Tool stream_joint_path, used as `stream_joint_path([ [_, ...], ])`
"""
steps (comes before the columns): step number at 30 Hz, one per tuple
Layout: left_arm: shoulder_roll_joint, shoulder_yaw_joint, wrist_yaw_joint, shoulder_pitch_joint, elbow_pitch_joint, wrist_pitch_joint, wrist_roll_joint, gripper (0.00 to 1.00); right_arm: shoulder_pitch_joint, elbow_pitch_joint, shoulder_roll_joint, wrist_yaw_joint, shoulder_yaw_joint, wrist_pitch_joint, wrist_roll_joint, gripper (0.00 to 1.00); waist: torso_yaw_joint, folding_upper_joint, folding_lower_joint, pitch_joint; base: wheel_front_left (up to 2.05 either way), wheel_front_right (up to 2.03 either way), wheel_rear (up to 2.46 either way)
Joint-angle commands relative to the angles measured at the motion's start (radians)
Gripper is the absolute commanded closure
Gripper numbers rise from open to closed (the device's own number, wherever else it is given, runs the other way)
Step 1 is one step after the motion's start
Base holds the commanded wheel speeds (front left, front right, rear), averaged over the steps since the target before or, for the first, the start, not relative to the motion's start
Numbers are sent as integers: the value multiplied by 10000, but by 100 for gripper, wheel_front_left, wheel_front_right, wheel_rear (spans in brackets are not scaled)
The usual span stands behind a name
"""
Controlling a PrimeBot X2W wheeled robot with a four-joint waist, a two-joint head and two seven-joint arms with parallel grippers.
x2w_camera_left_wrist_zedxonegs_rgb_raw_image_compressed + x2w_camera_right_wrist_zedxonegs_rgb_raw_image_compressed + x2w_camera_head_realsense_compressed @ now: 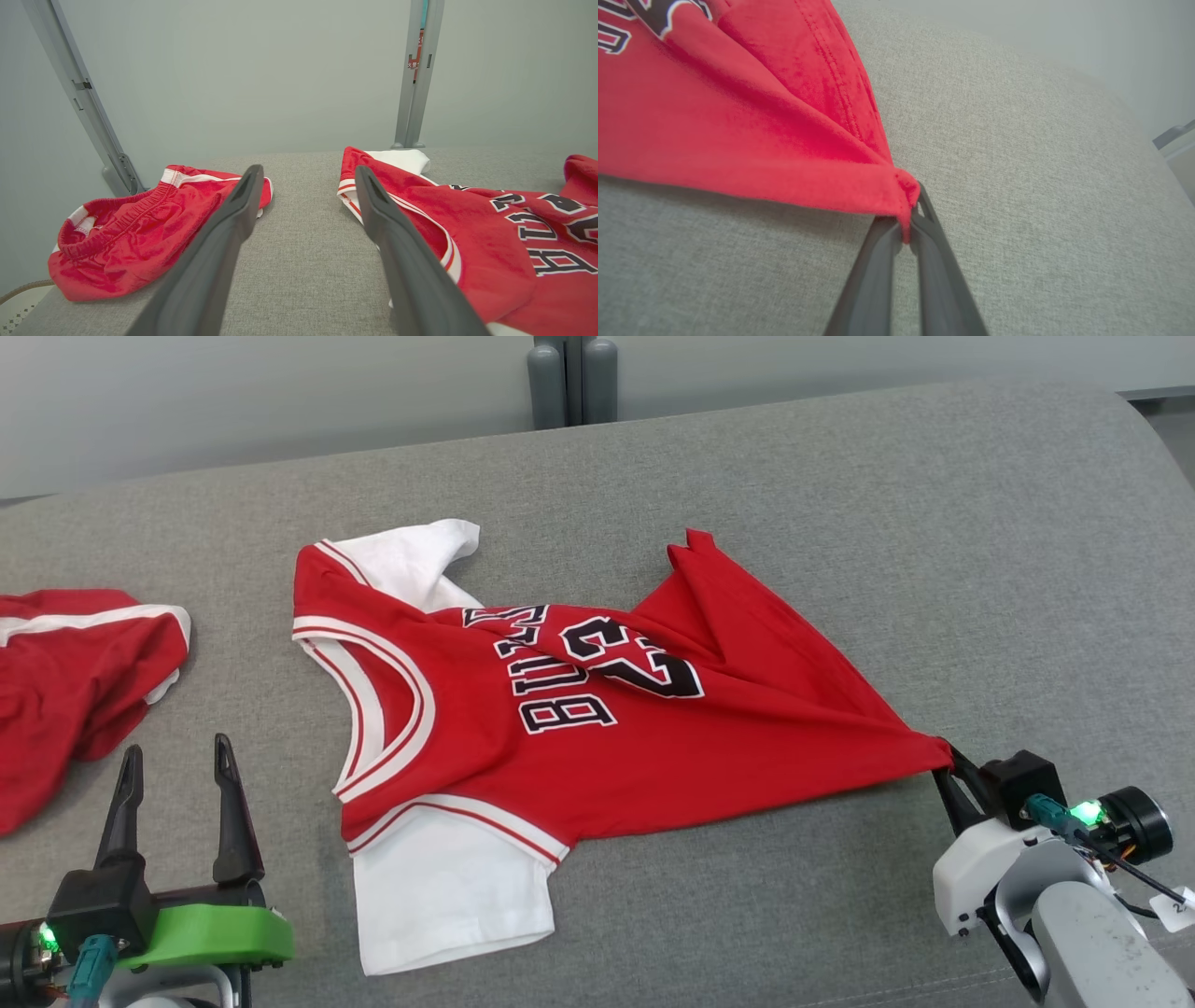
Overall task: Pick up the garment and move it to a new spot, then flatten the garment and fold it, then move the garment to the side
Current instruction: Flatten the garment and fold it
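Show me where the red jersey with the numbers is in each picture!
Head view: jersey spread across the middle, its corner pinched by the right gripper.
Left wrist view: jersey at the right, past the open left gripper.
Right wrist view: jersey at upper left, its corner in the right gripper.
Shared landmark: grey cushion under it.

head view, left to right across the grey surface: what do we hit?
shorts → jersey → right tool, shut on the jersey's corner.
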Motion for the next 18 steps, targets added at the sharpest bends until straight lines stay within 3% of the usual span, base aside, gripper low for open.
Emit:
stream_joint_path([
  [1, 25, 45, -42, -19, 3, -31, -31, 0, 177, -179, 98, -15, -191, -10, -8, 0, -46, 0, 0, 15, 0, 0, 0],
  [11, 25, 144, -70, 118, 17, -31, 105, 0, 1166, -1823, 561, -15, -1877, -246, 544, 0, -164, 0, 0, -146, 0, 0, 0],
  [18, 24, 205, -124, 107, 34, -31, 159, 0, 1447, -3574, 867, -15, -2210, -373, 857, 0, -146, 0, 0, -241, 0, 0, 0],
])
